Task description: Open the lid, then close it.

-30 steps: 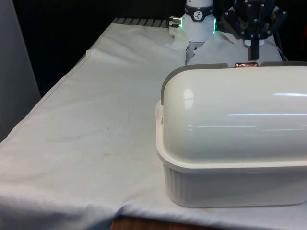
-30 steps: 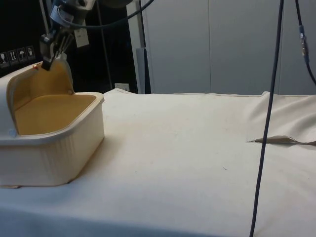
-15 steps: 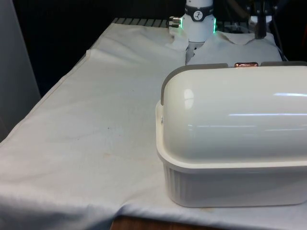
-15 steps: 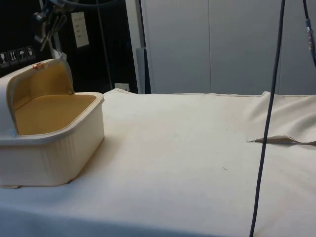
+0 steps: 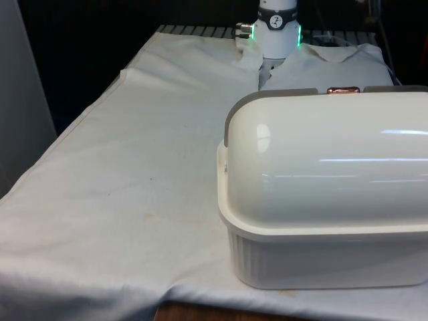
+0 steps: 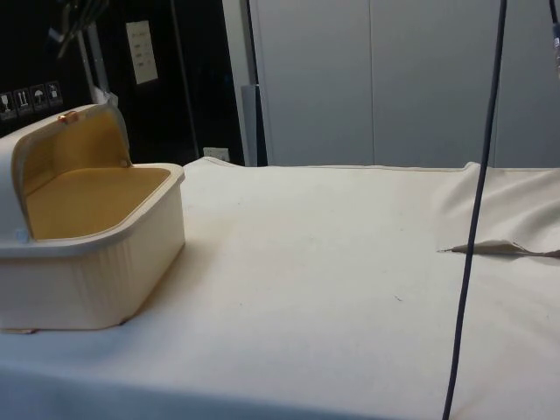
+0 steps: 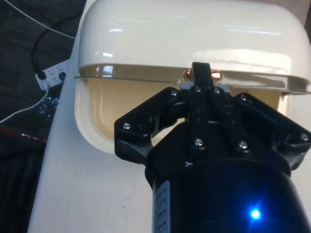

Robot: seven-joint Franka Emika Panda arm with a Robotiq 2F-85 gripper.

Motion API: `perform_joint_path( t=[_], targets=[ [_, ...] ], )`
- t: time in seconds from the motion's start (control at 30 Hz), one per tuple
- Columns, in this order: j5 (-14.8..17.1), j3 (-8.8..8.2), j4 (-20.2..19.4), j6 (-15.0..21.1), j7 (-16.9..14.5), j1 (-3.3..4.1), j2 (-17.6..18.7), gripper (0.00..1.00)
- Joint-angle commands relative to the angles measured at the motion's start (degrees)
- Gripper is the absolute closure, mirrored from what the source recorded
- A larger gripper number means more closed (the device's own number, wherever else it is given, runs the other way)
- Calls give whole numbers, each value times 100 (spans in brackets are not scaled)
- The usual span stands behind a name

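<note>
- The big cream plastic bread box (image 5: 321, 200) sits on the table with the white cloth (image 5: 134, 167), at the front view's right and close to the near edge.
- Its round cream lid (image 6: 66, 140) is rolled up and back, so the box is open. In the side view you can see the tan inside (image 6: 92, 201) of the box.
- A small shiny copper handle (image 5: 343, 89) sits on the top edge of the lid.
- The black two-finger claw (image 7: 201, 77) is up in the air above the box. In the wrist view it looks down on the lid and the handle.
- The two fingers look pressed close together, with nothing between them. They do not touch the lid.
- The first part of the job looks done: the lid is open.
- The second part is left: the lid is not yet shut.
- My guess is that the claw needs to come down to the copper handle and bring the lid forward over the open box.
</note>
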Motion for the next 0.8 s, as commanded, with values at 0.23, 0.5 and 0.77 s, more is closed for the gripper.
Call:
perform_joint_path(
  t=[0.23,0.5,0.77],
  targets=[
    [-17,-11,269,-246,-29,-11,-6,100],
    [46,11,579,-504,-74,-52,132,100],
    [86,29,859,-819,-92,-80,206,100]
  ],
)
